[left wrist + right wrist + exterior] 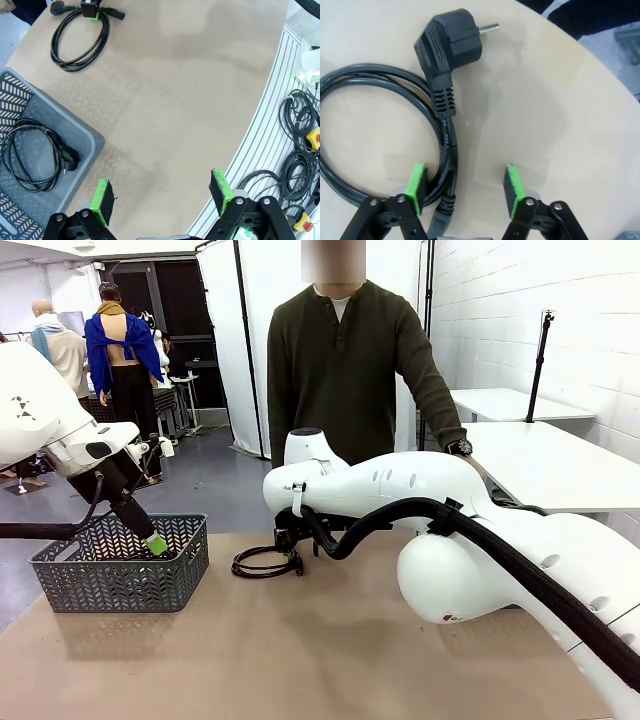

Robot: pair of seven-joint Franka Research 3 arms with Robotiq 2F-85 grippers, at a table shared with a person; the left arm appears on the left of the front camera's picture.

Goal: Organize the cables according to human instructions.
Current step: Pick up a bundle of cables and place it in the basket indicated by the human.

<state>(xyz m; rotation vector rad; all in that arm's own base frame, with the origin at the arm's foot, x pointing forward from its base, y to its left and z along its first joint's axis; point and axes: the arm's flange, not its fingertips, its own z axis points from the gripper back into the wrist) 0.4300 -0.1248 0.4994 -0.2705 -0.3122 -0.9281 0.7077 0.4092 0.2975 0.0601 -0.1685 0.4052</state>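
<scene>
Two coiled cables are being shown: one cable [34, 161] is lying flat inside the grey basket [120, 565] at the table's left, the other cable [262, 562] is lying on the tan table [300, 650] just beside the basket.

Right gripper [465, 185] is being held low over that second cable, jaws spread wide, nothing clamped. One green pad [416, 181] is sitting just inside the cord's loops, which are passing between the pads close to it; the other pad [513, 185] is being held apart over bare table. Contact with the cord cannot be confirmed. The cord's angled wall plug [451, 47] is pointing away from the gripper, pins toward the table edge.

Left gripper [162, 197] is being held over the basket's near corner and the table beside it, jaws wide, nothing held.

The human [350, 370] is standing at the far side, one hand [476, 466] resting at the table's far edge.
</scene>
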